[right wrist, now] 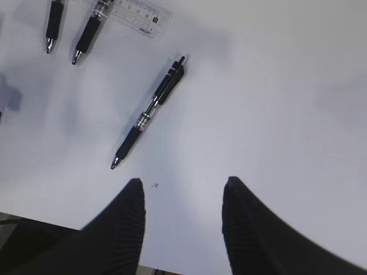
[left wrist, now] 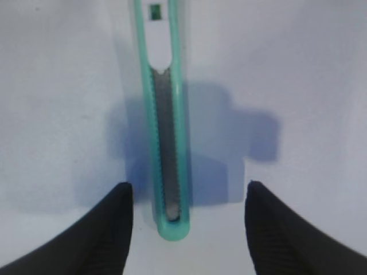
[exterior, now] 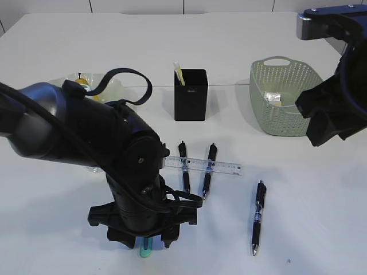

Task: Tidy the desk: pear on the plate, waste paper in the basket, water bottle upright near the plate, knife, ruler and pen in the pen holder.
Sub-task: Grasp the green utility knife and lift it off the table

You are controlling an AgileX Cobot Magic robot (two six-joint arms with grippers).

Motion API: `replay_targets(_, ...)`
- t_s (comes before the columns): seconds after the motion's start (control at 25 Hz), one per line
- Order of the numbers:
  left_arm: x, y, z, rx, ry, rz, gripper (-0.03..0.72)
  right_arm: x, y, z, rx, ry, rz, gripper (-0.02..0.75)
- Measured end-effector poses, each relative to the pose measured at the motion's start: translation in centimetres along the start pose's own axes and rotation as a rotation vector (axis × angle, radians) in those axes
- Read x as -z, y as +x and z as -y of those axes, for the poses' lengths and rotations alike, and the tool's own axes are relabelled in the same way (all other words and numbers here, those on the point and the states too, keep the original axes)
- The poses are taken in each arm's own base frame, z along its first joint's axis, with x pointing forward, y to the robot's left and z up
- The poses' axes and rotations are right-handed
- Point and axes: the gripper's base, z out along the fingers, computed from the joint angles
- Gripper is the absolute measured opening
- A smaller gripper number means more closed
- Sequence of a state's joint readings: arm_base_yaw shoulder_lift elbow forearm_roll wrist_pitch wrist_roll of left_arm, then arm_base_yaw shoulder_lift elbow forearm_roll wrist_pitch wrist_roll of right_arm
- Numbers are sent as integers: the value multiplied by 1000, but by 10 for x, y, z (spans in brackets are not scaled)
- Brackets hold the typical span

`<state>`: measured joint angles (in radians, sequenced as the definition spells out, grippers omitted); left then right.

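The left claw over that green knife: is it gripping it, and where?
Nothing is held. The left gripper stands open astride the knife, which lies on the desk, its fingers clear of it.

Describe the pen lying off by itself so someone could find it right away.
Start at the green basket at the desk's back right and come toward the near edge. There lies a black pen, alone and clear of the ruler, unlike the two pens lying under the ruler.

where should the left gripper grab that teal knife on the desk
Across the narrow width of the knife, from straight above. It lies flat on the desk, long and slim, already centred between the open left gripper, so the fingers can close on its long edges.
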<state>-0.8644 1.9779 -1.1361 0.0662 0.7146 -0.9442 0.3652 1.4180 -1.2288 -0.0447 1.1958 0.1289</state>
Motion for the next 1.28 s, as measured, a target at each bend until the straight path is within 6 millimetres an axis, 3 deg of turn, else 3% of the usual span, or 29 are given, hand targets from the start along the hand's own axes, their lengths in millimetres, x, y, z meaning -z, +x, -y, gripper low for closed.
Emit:
replay_targets(1.0,-9,1,3,27,15,-19,391,0,0,1,3,10,2,337)
replay_targets(1.12,-9,2,2,27,0,-30,348,0,0,1,3,10,2,337)
replay_targets(1.28,-10,4,-1,26,-33,-55,214,0,0,1,3,10,1,337)
